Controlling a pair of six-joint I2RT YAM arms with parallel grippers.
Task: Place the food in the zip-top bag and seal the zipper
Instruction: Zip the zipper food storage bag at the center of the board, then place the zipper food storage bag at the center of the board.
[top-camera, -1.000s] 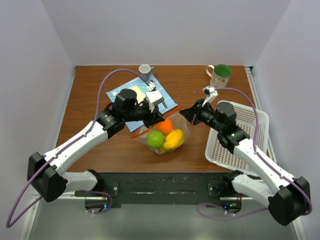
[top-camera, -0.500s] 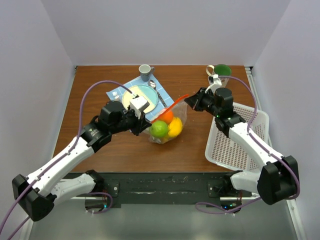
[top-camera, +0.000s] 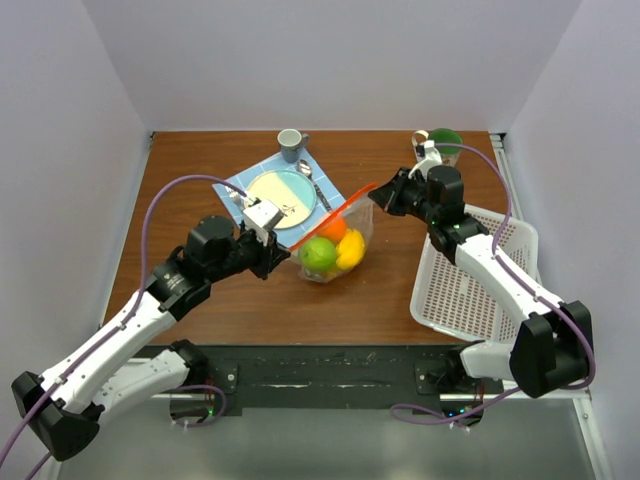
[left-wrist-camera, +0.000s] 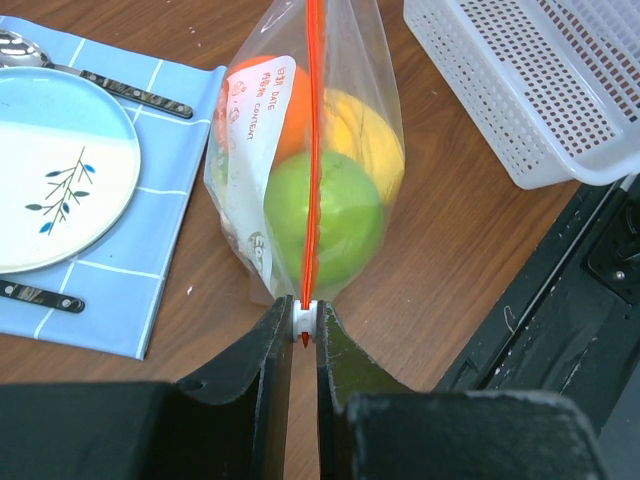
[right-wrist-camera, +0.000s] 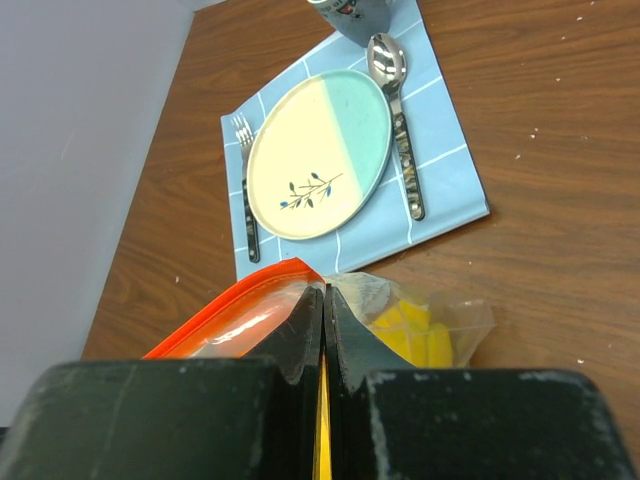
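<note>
Arms reaching inward, left pincer (left-wrist-camera: 303, 324) nipping zipper (left-wrist-camera: 311, 150) end, right pincer (right-wrist-camera: 324, 300) clamped on zip-top bag (left-wrist-camera: 240, 200) corner

Lab robot test cell.
Bare white walls (top-camera: 330, 60) boxing in a wooden table (top-camera: 200, 170); staged tableware on it: plate (top-camera: 282, 193), mug (top-camera: 290, 143), white basket (top-camera: 442, 300).

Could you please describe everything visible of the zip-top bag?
The zip-top bag is clear, crinkly plastic with a white printed label and an orange-red zipper along its mouth. The zipper is stretched taut between the left gripper and right gripper, each pinching one end. A green apple, an orange and a yellow fruit sit inside. Its bottom seems to hang above the table.
</note>
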